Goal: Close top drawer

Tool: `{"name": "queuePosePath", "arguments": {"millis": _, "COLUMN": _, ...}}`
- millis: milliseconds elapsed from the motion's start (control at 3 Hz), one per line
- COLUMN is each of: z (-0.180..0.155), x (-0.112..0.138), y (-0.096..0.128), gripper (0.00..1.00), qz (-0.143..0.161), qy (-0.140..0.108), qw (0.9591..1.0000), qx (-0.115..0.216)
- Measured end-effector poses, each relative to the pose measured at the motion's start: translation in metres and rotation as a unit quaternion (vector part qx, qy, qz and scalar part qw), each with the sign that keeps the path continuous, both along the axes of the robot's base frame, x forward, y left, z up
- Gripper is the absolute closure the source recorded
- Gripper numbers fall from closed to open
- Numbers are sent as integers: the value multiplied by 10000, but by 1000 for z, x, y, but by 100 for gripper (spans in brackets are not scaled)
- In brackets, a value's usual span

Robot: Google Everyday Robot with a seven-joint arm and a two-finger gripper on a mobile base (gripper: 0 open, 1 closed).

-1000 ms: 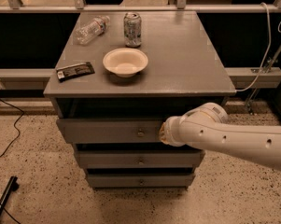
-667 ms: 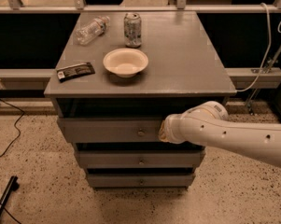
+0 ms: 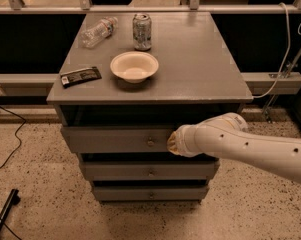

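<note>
The top drawer [image 3: 115, 140] is the uppermost of three grey drawers in the cabinet. It stands a little way out, with a dark gap above its front. Its small round knob [image 3: 150, 142] is at the centre. My white arm reaches in from the right. My gripper [image 3: 174, 143] is at the arm's end, against the drawer front just right of the knob, and the wrist hides most of it.
On the grey cabinet top [image 3: 200, 59] are a white bowl [image 3: 134, 66], a can [image 3: 142, 31], a lying plastic bottle [image 3: 97, 31] and a dark snack bar [image 3: 80, 76]. The two lower drawers [image 3: 150, 173] are below. A cable [image 3: 5, 134] lies on the floor at left.
Almost nothing: the arm's end stays against the top drawer front beside the knob, and the drawer stands about the same distance out.
</note>
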State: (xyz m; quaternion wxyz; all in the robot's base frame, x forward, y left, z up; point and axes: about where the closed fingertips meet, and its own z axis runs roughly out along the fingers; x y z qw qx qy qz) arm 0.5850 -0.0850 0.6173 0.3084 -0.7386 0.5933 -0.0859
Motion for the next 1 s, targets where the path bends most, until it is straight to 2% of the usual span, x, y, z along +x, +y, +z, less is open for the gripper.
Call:
{"name": "queuePosePath", "arguments": {"millis": 333, "z": -1, "x": -44, "y": 3, "gripper": 100, "qz": 174, "qy": 217, "qw": 9988, "qx": 399}}
{"name": "queuePosePath", "arguments": {"millis": 667, "z": -7, "x": -87, "y": -14, "gripper": 100, "qz": 266, "qy": 382, "qw": 9971, "qx": 594}}
{"name": "queuePosePath", "arguments": {"millis": 1000, "z": -9, "x": -123, "y": -38, "gripper": 100, "qz": 112, "qy": 559, "qw": 9956, "qx": 746}}
